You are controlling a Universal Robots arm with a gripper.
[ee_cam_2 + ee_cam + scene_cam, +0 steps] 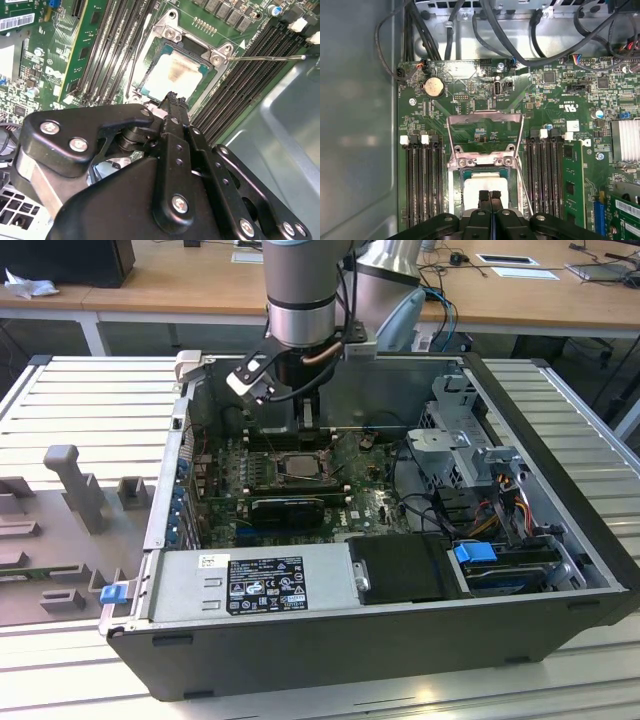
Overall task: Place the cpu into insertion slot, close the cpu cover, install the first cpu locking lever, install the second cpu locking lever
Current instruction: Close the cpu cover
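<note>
- The gripper (pixel 490 195) comes straight down into the open case (pixel 300 640), its two fingers pressed together with nothing between them.
- The cpu (pixel 175 75) sits flat in the insertion slot (pixel 172 32) on the green motherboard (pixel 555 105), with its silver top bare.
- The fingertips hang at the chip's near edge; whether they touch it I cannot tell.
- From the tips the chip lies just ahead and below. In the exterior view it sits just on the camera's side of the gripper.
- A thin wire lever (pixel 265 57) sticks out free over the memory slots (pixel 235 95); I judge it unlatched.
- How the cpu cover lies I cannot make out.
</note>
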